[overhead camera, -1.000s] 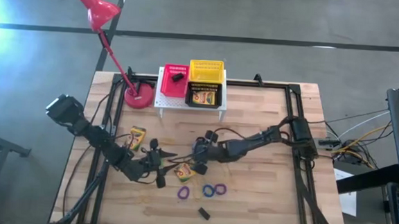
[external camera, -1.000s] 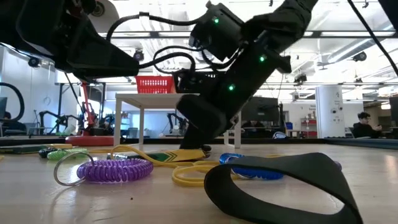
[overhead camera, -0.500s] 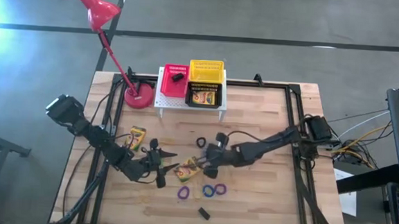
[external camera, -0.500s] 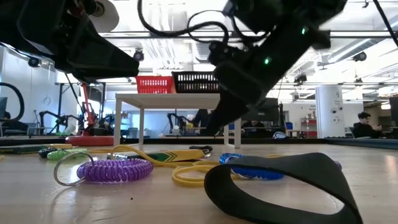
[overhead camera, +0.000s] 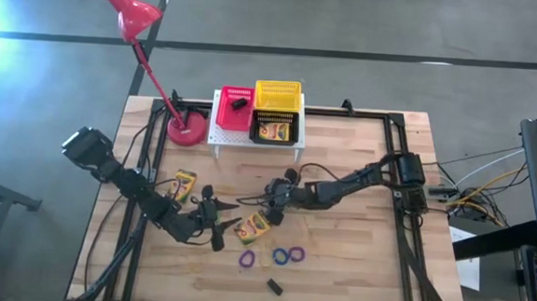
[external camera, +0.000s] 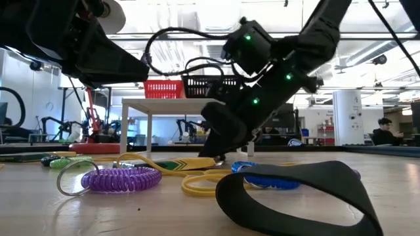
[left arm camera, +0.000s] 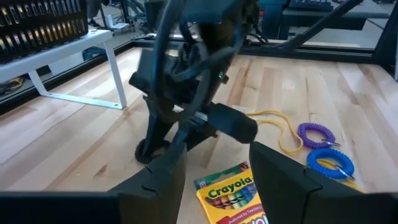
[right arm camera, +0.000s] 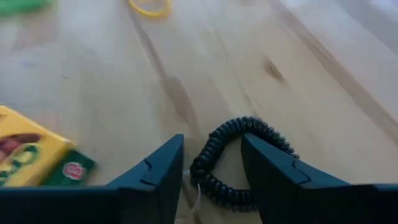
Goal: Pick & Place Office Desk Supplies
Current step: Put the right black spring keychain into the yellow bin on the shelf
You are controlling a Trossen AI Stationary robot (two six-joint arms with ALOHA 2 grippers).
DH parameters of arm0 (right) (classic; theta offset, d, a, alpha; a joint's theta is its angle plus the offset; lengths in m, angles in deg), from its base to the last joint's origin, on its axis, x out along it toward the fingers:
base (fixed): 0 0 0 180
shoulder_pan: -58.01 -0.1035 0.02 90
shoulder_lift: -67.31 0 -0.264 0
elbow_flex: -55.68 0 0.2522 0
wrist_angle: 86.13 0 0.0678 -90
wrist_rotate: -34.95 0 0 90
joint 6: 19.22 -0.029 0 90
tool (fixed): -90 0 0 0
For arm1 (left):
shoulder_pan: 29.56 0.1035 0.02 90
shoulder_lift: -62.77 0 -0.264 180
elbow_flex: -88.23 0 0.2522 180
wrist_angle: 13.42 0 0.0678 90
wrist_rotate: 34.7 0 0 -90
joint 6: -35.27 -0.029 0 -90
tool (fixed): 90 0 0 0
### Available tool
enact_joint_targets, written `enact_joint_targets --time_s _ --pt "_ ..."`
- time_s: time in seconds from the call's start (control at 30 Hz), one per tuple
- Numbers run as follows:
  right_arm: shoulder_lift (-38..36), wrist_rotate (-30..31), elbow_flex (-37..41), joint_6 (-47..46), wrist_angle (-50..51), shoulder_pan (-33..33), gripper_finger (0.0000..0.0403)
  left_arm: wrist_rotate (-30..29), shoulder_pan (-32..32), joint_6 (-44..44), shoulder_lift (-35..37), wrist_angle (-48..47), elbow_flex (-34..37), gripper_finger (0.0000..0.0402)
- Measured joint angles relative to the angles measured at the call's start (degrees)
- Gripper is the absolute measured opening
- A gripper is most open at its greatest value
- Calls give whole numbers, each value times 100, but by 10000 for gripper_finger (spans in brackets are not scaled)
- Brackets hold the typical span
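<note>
My right gripper (overhead camera: 271, 197) is open, low over the table's middle. Its fingers stand on either side of one arc of a black coiled loop (right arm camera: 211, 152), which lies flat on the wood (overhead camera: 272, 189). My left gripper (overhead camera: 227, 221) is open just left of a yellow-and-green crayon box (overhead camera: 253, 227). The box lies flat and shows between its fingers in the left wrist view (left arm camera: 239, 196). Two purple coils (overhead camera: 247, 258), a blue coil (overhead camera: 288, 255) and a small black block (overhead camera: 274, 286) lie nearer the front edge. My right gripper comes slanting down from the table's right side, with the loop's near arc (right arm camera: 208, 163) in the gap between its open fingers. I cannot tell whether the fingers touch it. The loop lies flat on the table.
A white rack (overhead camera: 255, 136) at the far edge carries a red basket (overhead camera: 235, 109) and a yellow basket (overhead camera: 277, 97), and a crayon box (overhead camera: 273, 130) in a black basket. A red lamp (overhead camera: 186, 127) stands to its left. Another crayon box (overhead camera: 184, 185) and a yellow rubber band (right arm camera: 150, 7) lie nearby.
My right gripper went toward the near edge beside the crayon box. It then came back toward the far edge and a little left, down onto the black coiled loop.
</note>
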Motion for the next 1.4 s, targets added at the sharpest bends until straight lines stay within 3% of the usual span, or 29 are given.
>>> enact_joint_targets --time_s 0.13,0.37,0.63,0.8,0.9,1.07,1.17,1.27,1.4 --pt "-12 -8 -247 -104 734 -33 131 46 0 7 0 -2 0 181" --pt "-304 -85 -325 70 1379 -468 23 85 0 63 0 2 0 181" --pt "-1131 -65 -102 638 1170 -1334 24 85 0 212 0 15 2 181" --pt "-1321 -94 103 1290 339 -1883 24 85 2 212 0 17 2 181" --pt "-1246 -190 353 1771 -975 -2013 24 85 2 208 0 21 2 181" --pt "-1006 -1449 805 2856 -3853 -1901 24 85 7 190 0 16 2 181" --pt "-1114 -1686 922 3167 -4828 -1672 24 85 7 168 0 9 2 181" --pt "-1553 -1629 920 3051 -4870 -1333 24 85 7 152 0 10 2 181" --pt "-2309 -1210 662 2224 -3371 -755 24 85 7 149 0 11 2 181"
